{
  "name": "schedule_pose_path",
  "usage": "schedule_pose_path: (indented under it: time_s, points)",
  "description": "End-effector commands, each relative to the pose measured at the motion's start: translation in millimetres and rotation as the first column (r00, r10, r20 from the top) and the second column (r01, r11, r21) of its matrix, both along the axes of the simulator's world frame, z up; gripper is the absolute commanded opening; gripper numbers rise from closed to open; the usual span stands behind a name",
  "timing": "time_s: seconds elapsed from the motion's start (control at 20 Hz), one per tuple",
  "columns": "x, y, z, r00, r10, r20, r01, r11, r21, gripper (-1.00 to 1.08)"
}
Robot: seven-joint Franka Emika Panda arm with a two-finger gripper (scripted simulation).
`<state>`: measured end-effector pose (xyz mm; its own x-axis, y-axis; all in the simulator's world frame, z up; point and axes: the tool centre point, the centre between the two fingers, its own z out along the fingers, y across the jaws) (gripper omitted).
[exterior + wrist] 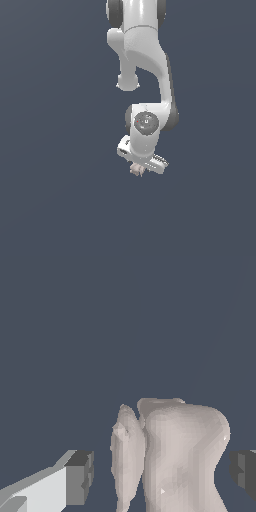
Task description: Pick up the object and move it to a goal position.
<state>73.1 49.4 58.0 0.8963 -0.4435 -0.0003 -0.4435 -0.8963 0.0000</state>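
The object [180, 456] is a lumpy pale pinkish-beige chunk with a thinner lobe on one side. In the wrist view it sits between my two dark fingertip pads [80, 476]. A strip of background shows between that pad and the chunk, while the other pad sits right at the chunk's edge. My gripper [162, 472] is open and straddles it. In the exterior view the white gripper [141, 167] points down and the object [135, 170] shows as a small pinkish lump at its tip. I cannot tell whether the chunk rests on a surface.
The white arm [142, 60] comes down from the top of the exterior view. Everything around it is a plain dark blue-grey background with no visible edges or other objects.
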Motion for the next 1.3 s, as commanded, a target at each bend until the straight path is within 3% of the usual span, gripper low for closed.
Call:
schedule_pose_path:
  time_s: [0.0,0.3,0.35,1.25]
  points:
    - [0,0,-12,1.0,-0.001,0.0,0.001,1.0,0.0,1.0]
    - [1,0,-16,1.0,-0.001,0.0,0.001,1.0,0.0,1.0]
    - [1,0,-16,1.0,-0.001,0.0,0.001,1.0,0.0,-1.0]
    - [-2,-7,0,1.0,-0.001,0.0,0.001,1.0,0.0,-1.0]
